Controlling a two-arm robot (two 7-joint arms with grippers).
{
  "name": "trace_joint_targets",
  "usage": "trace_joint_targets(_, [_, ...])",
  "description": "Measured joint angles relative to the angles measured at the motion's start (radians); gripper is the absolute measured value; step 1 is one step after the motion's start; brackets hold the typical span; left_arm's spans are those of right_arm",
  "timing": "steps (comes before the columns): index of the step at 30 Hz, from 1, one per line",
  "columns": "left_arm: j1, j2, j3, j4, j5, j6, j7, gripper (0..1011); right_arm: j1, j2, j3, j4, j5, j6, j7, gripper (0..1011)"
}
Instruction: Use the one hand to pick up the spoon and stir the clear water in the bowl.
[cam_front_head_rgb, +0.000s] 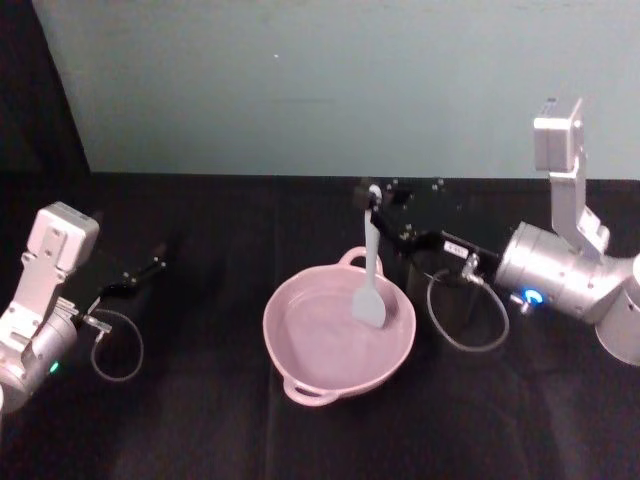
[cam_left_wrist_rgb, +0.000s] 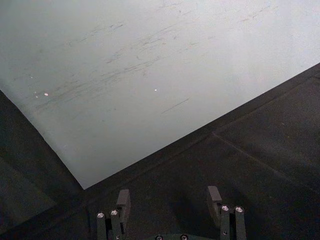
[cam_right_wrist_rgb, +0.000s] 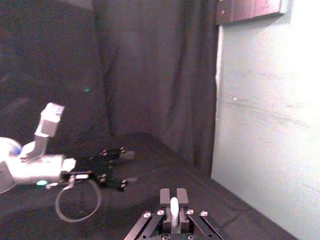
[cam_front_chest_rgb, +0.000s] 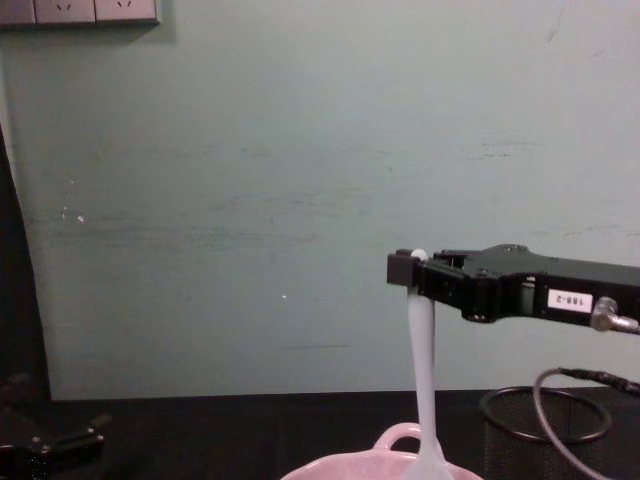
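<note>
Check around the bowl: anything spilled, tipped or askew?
Nothing stands out. The bowl sits upright on the black cloth, no spill visible. The spoon hangs upright from the right gripper, blade in the bowl. The mesh cup stands upright beside it. The left gripper rests open at the left.

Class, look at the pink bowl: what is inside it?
The spoon hangs blade-down inside the bowl, its handle top pinched by the right claw. The bowl floor beneath the blade is covered. The left claw sits aside.
</note>
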Motion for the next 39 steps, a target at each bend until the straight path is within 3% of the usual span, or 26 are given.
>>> trace_joint_targets(5, [0.0, 0.0, 0.0, 0.0, 0.0, 0.0, 0.0, 1005, -0.031, 0.02, -0.017, -0.071, -0.006, 0.042, 0.001, 84])
trace_joint_targets(10, [0.0, 0.0, 0.0, 0.0, 0.0, 0.0, 0.0, 1005, -0.034, 0.005, -0.051, -0.096, -0.012, 0.054, 0.015, 84])
trace_joint_targets(16, [0.0, 0.0, 0.0, 0.0, 0.0, 0.0, 0.0, 1005, -0.003, -0.033, -0.077, -0.069, -0.017, 0.05, 0.027, 84])
trace_joint_targets(20, [0.0, 0.0, 0.0, 0.0, 0.0, 0.0, 0.0, 1005, 0.031, -0.071, -0.085, -0.003, -0.012, 0.034, 0.039, 84])
trace_joint_targets(29, [0.0, 0.0, 0.0, 0.0, 0.0, 0.0, 0.0, 1005, 0.064, -0.109, -0.05, 0.112, 0.002, -0.007, 0.018, 84])
trace_joint_targets(34, [0.0, 0.0, 0.0, 0.0, 0.0, 0.0, 0.0, 1005, 0.052, -0.091, -0.019, 0.107, 0.002, -0.011, -0.009, 84])
trace_joint_targets(39, [0.0, 0.0, 0.0, 0.0, 0.0, 0.0, 0.0, 1005, 0.02, -0.044, 0.005, 0.047, -0.007, 0.007, -0.024, 84])
